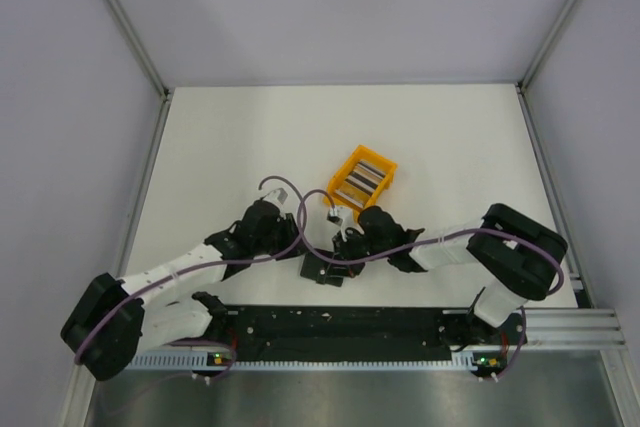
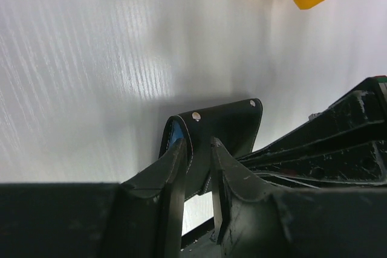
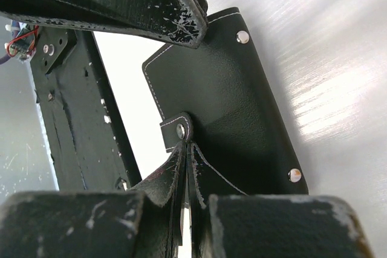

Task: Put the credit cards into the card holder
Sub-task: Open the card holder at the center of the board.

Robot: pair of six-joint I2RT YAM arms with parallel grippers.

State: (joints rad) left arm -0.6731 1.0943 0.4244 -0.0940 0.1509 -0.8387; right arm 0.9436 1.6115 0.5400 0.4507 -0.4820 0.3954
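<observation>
At the middle of the tabletop's near edge, we see the right gripper pinched tight on the snap tab of the card holder, its two scuffed black fingers pressed together. Opposite it, the left gripper sits astride the holder's upper edge with its jaws a little apart. We cannot tell whether they press on the flap or merely bracket it. We judge the step in hand to be opening the holder. The right claw should hold the tab firm while the left catches only the top flap, not both layers, and peels it back gently until the bluish lining, now a sliver at one corner, is exposed. The holder looks to us like soft, matte black leather, flat and roughly square, edged with white stitching and fixed by silver rivets. Farther in, toward the tabletop's middle, the credit cards stand edge-on as grey and dark stripes inside a hard orange bin.
</observation>
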